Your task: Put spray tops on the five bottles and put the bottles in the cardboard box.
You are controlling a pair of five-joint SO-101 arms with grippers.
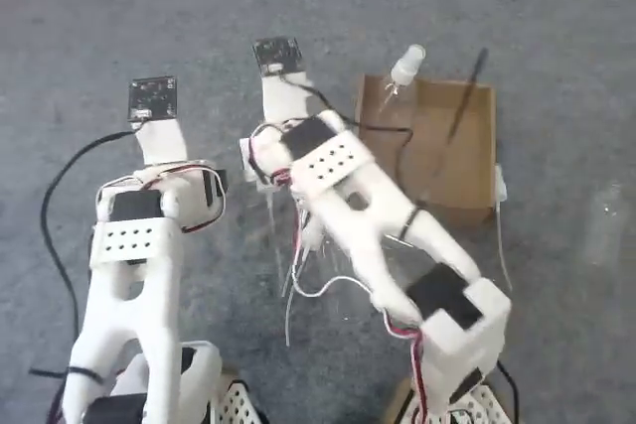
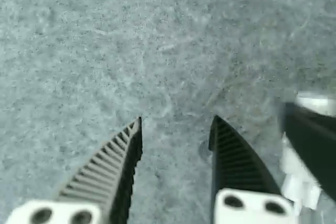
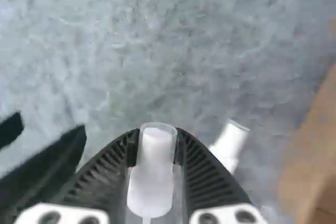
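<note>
Right wrist view: right gripper (image 3: 156, 136) clamps a spray top (image 3: 152, 177). Left gripper (image 2: 176, 127) stands wide apart above the grey table (image 2: 131, 40).

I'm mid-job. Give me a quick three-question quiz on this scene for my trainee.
1. True or false: the left gripper is open and holds nothing.
2. What does the right gripper clamp? A) a white plastic spray top B) a cardboard flap C) a black cable
3. Fill in (inside/outside): the clear plastic bottle at the far right is ____ the brown cardboard box.
Key: 1 true; 2 A; 3 outside.
</note>
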